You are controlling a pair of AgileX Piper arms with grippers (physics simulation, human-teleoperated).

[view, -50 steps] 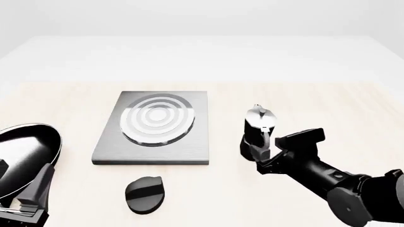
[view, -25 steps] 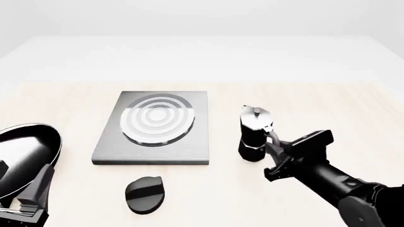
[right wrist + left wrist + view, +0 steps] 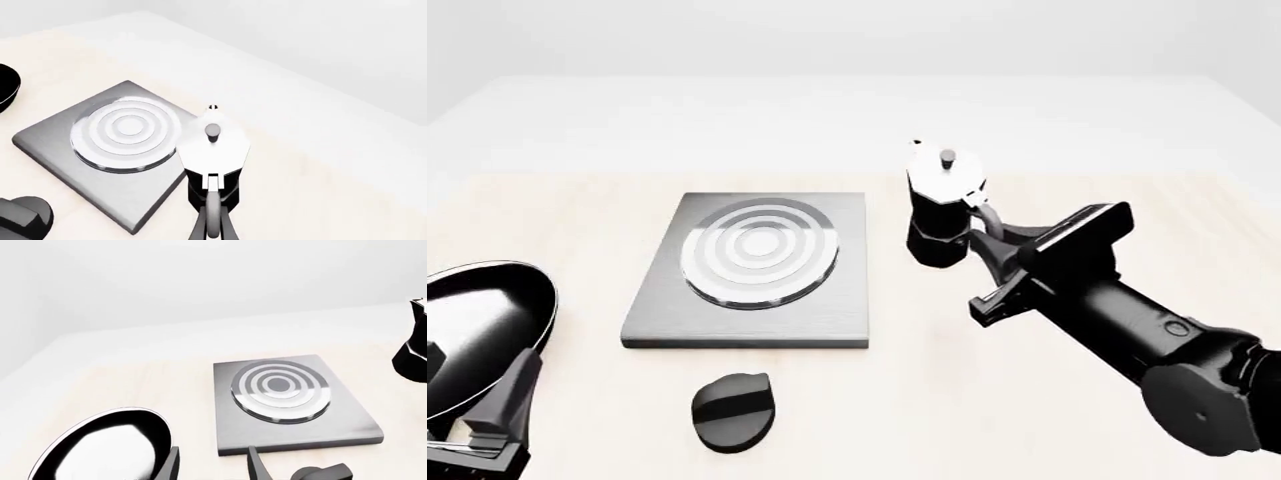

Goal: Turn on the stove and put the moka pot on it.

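A pale wooden counter (image 3: 1121,200) under white walls carries the stove (image 3: 754,265) at centre. The right pincer (image 3: 985,238) grasps the moka pot (image 3: 941,208) by its handle, holding it upright and seemingly lifted, just right of the slab, so it can travel over the burner. Half a second ago it sat lower and nearer. The knob (image 3: 733,408) lies untouched at the near edge; the left pincer (image 3: 212,466), fingers apart, waits beside the frying pan (image 3: 481,330).
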